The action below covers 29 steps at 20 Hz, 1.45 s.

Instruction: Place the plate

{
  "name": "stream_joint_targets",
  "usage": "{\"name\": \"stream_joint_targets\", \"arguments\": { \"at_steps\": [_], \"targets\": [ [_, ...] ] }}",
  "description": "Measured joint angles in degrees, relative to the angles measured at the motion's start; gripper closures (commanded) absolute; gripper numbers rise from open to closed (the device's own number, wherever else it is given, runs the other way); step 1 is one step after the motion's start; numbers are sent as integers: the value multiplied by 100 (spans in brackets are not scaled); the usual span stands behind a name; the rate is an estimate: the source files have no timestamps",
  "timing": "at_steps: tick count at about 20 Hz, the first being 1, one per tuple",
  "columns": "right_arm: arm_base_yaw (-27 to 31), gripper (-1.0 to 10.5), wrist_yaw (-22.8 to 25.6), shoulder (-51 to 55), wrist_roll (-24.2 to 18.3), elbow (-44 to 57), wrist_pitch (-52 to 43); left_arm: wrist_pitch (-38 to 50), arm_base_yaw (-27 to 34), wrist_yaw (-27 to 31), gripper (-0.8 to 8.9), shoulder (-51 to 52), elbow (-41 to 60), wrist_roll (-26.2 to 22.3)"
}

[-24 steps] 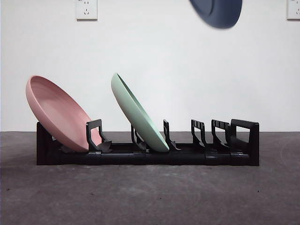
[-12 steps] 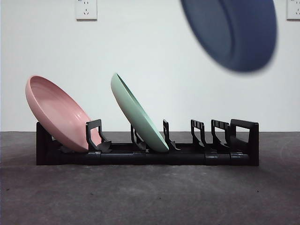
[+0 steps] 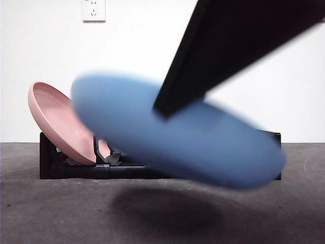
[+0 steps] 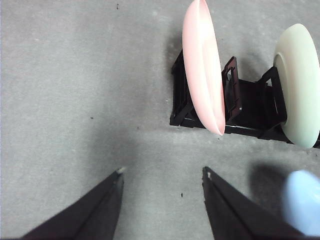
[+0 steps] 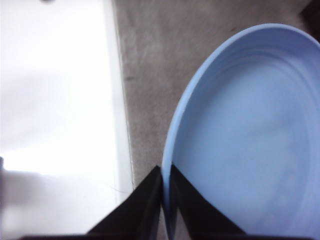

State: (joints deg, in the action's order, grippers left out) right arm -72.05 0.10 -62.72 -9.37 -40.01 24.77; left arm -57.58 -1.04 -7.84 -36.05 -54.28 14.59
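A blue plate (image 3: pixel 177 134) hangs large and blurred in the front view, just above the table, in front of the black rack (image 3: pixel 56 162). My right gripper (image 5: pixel 165 172) is shut on the blue plate's (image 5: pixel 250 130) rim, its dark arm (image 3: pixel 238 46) coming down from the upper right. A pink plate (image 3: pixel 58 122) leans in the rack's left end slot. The left wrist view shows the pink plate (image 4: pixel 202 65) and a pale green plate (image 4: pixel 299 82) standing in the rack (image 4: pixel 250 107), plus an edge of the blue plate (image 4: pixel 301 200). My left gripper (image 4: pixel 162 175) is open above bare table, short of the rack.
A white wall with an outlet (image 3: pixel 93 9) stands behind the rack. The blue plate casts a dark shadow (image 3: pixel 167 208) on the grey table. In the front view the green plate and the rack's right slots are hidden behind the blue plate.
The blue plate came down from the top right to low in front of the rack, swinging left and flattening out. The right arm followed it into view. The racked plates stayed put.
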Motion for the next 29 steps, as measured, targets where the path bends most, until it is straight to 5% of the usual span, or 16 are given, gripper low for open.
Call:
{"name": "stream_joint_targets", "arguments": {
  "at_steps": [14,18,24,29],
  "targets": [
    [273,921,570,-1602,-439,0,-754,-4,0,0,563,0,0,0],
    [278,709,577,-1661,-428,0,-767,-4,0,0,563,0,0,-2],
    [278,663,72,-1322,695,-601,-431,0,0,0,563,0,0,-109],
    [914,663,365,-170,1502,-1517,-616,0,0,0,563,2,0,-107]
  ]
}}
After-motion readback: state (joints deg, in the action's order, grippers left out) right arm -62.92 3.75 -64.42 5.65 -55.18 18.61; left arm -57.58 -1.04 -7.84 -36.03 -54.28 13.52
